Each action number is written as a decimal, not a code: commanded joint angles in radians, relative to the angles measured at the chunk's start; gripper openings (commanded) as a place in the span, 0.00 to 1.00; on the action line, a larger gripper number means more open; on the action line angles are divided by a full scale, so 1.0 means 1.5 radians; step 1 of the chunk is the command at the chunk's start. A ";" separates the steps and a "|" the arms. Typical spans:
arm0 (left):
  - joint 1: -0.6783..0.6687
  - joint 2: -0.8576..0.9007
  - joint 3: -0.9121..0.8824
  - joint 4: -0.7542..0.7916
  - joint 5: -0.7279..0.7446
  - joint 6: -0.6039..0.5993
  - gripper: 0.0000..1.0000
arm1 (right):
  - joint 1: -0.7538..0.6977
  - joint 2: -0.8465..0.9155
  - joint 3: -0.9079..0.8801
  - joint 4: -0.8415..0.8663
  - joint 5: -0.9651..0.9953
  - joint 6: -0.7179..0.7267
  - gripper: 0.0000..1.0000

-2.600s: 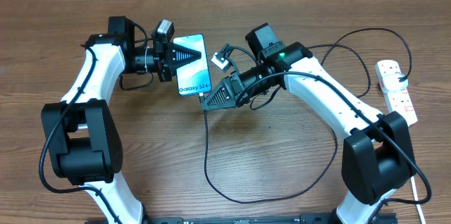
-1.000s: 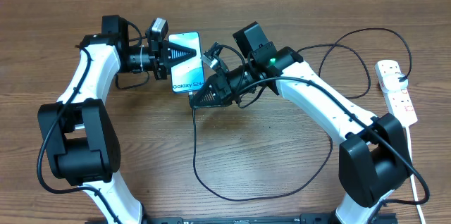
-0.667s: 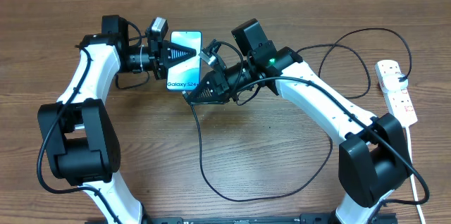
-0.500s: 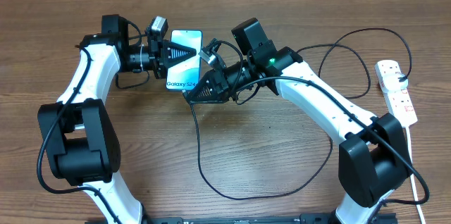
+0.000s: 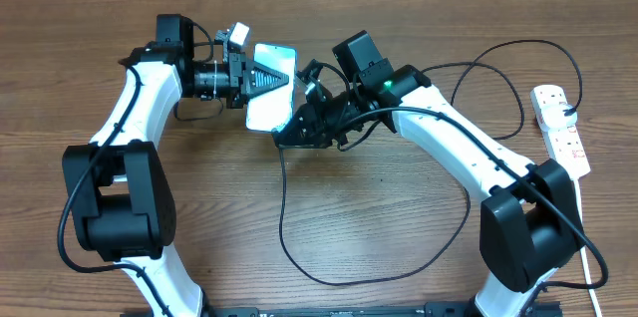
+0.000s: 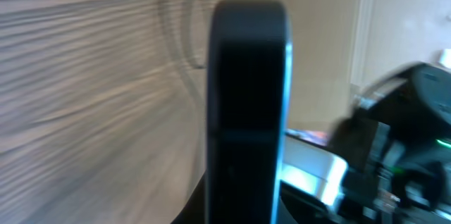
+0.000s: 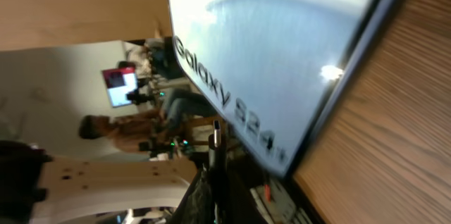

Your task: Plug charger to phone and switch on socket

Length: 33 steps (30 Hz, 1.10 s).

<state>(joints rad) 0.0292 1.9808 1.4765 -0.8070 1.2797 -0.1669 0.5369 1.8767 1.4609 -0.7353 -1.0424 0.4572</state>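
Note:
The phone (image 5: 271, 98), its light blue-white screen lit, is held off the table and tilted, with my left gripper (image 5: 261, 80) shut on it. In the left wrist view the phone (image 6: 246, 104) shows edge-on as a dark bar rising from the jaws. My right gripper (image 5: 288, 138) is shut on the charger plug, just right of the phone's lower end. In the right wrist view the plug tip (image 7: 216, 134) points up at the phone (image 7: 282, 41), close below the "Galaxy S24" text and apart from it. The charger cable (image 5: 282, 217) hangs down and loops across the table. The socket (image 5: 561, 130) lies at the far right.
A white adapter (image 5: 570, 111) sits in the power strip, and its white cord (image 5: 595, 257) runs toward the front right corner. Loops of black cable (image 5: 498, 68) curl behind my right arm. Bare wooden table (image 5: 379, 207) lies between the arms.
My left gripper has shifted right and tilted the phone, so its text no longer shows from above. The right gripper with the plug has moved slightly right, staying by the phone's lower end.

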 commanded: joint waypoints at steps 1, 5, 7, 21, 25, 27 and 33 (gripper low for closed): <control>-0.008 -0.012 0.009 0.002 -0.154 -0.062 0.04 | -0.026 -0.002 0.008 -0.058 0.086 -0.087 0.04; -0.009 -0.012 0.009 -0.001 -0.335 -0.141 0.04 | -0.070 -0.002 0.008 -0.220 0.326 -0.134 0.04; -0.011 -0.012 0.009 -0.003 -0.359 -0.143 0.04 | -0.084 -0.002 0.008 -0.281 0.462 -0.132 0.04; -0.062 -0.012 0.009 -0.005 -0.387 -0.143 0.04 | -0.108 -0.002 -0.134 -0.227 0.822 0.025 0.04; -0.070 -0.012 0.009 -0.005 -0.388 -0.143 0.04 | -0.111 -0.002 -0.189 -0.155 0.816 0.027 0.04; -0.070 -0.012 0.008 -0.005 -0.387 -0.143 0.04 | -0.112 -0.002 -0.202 -0.138 0.817 0.027 0.22; -0.070 -0.012 0.008 -0.005 -0.387 -0.143 0.04 | -0.112 -0.002 -0.207 -0.144 0.817 0.083 0.54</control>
<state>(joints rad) -0.0746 1.9808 1.4765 -0.8150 0.6823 -0.3679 0.3737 1.8774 1.1557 -0.9466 0.1658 0.5064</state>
